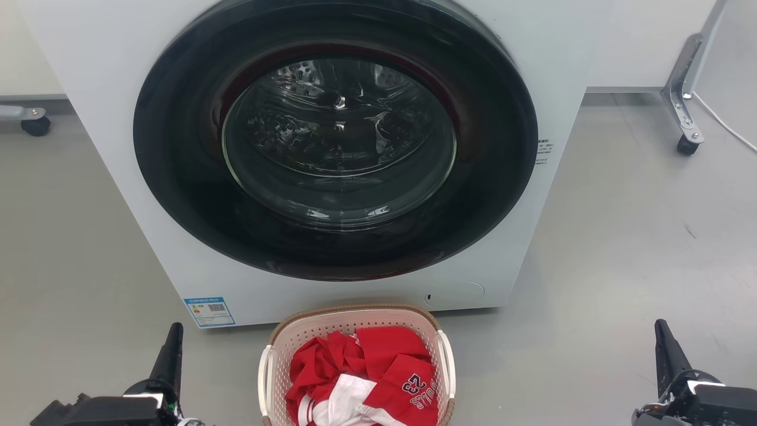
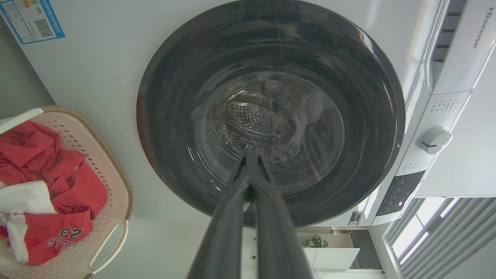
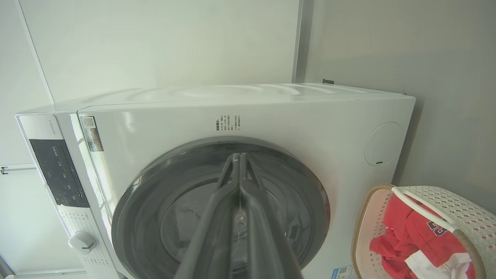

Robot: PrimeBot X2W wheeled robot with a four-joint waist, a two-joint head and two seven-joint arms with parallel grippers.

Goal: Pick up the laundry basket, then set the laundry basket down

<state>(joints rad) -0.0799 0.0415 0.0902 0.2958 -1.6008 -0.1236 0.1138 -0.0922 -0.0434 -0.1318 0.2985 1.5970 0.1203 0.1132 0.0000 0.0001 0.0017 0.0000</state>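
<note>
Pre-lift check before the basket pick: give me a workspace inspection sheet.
Surface: smooth grey floor, faint scuffs.
Job's things: cream perforated plastic laundry basket with brown rim, upright on floor before white front-loading washing machine, untouched.
Clutter: red-and-white jersey inside basket.
Grippers: left gripper, right gripper both shut, empty, either side of basket.
Cables: white cable on floor, far right.
Surroundings: machine door closed; metal caster leg at right.

We see soft, even light, sharp focus, white glints on the washing machine's door glass, our wrist views bowed at the edges, a blown-out window.
</note>
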